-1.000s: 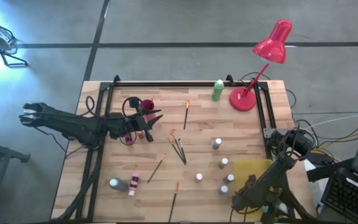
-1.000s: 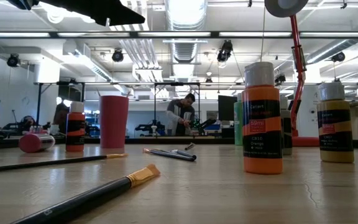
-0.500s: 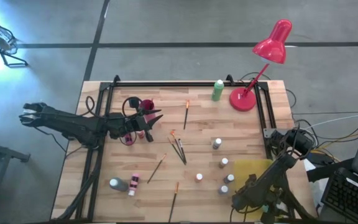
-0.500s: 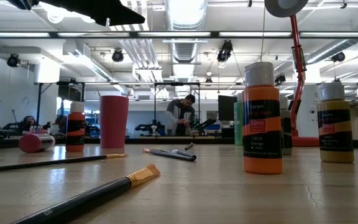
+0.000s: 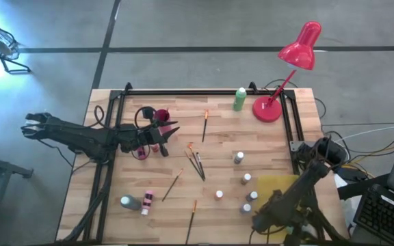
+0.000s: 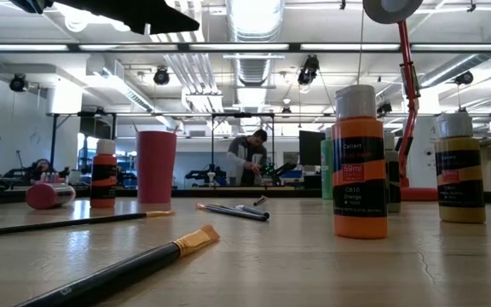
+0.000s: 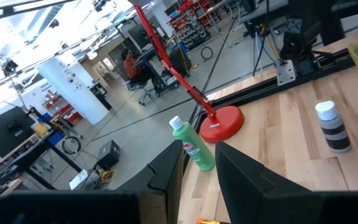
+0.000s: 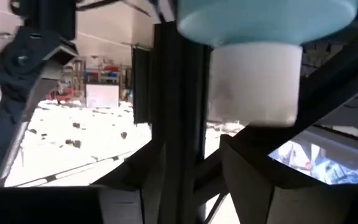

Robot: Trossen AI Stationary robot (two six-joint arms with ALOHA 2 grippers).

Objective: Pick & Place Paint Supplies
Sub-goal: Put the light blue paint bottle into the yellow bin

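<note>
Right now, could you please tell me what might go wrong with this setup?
The right gripper sits very close to the blue bottle; a misjudged move may knock it. The left gripper hangs beside the pink cup and might tip it. Loose paintbrushes could roll if brushed.

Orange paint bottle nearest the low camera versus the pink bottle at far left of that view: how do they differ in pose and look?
The orange paint bottle stands upright, cap on top; the pink bottle lies on its side. The orange paint bottle shows a printed label facing the camera; the pink bottle shows mostly its rounded end. The orange paint bottle looms nearer; the pink bottle lies farther back. Both rest on the wooden table.
</note>
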